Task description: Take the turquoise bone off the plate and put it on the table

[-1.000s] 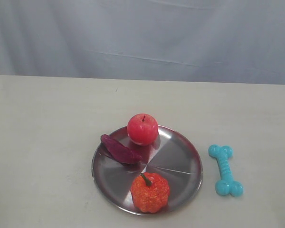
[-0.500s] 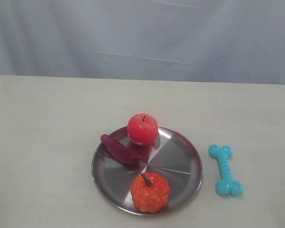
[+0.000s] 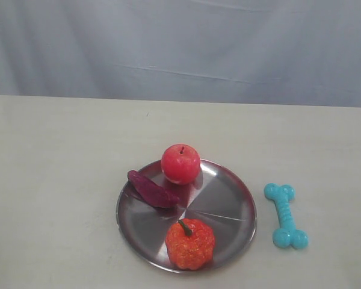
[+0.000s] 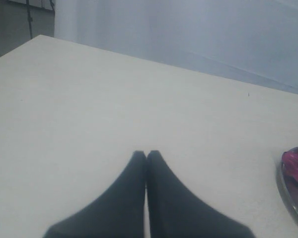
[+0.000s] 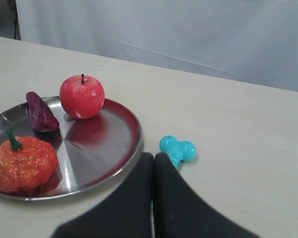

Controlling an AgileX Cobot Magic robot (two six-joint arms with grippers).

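Nothing has moved since a second ago. Left tool and right tool are both pinched closed, empty. One turquoise bone lies on the table just beside the one plate, which holds one apple, one pumpkin and one purple piece.

No readable text in any view.
Bone, plate, apple, table and cloth backdrop are all plain: no letters, labels, brand marks, numbers or signs can be made out on any of them.
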